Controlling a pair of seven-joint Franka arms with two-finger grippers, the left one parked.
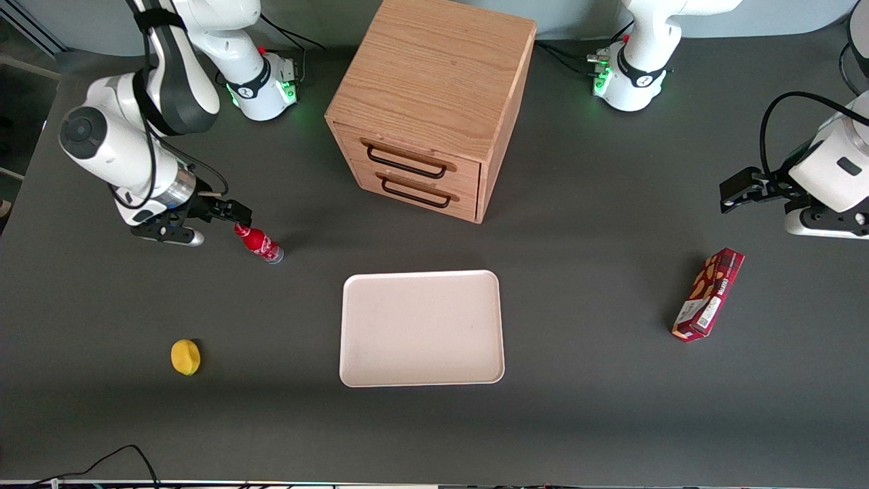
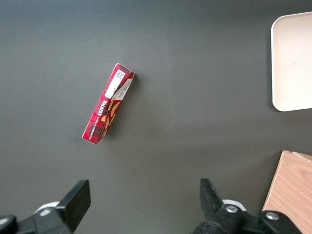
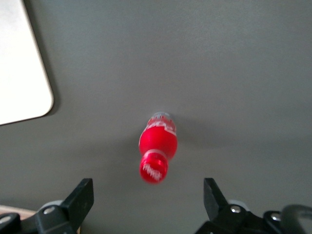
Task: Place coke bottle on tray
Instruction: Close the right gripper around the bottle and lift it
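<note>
Though red-capped, coke bottle (image 3: 158, 144) clear-based.

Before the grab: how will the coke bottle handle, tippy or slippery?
Probably tippy: the coke bottle stands upright on the table, tall over a narrow clear base, so a nudge near the cap could topple it. Its rounded, glossy body may slip or roll once down. The open gripper hovers above it, fingers either side of the cap.
</note>
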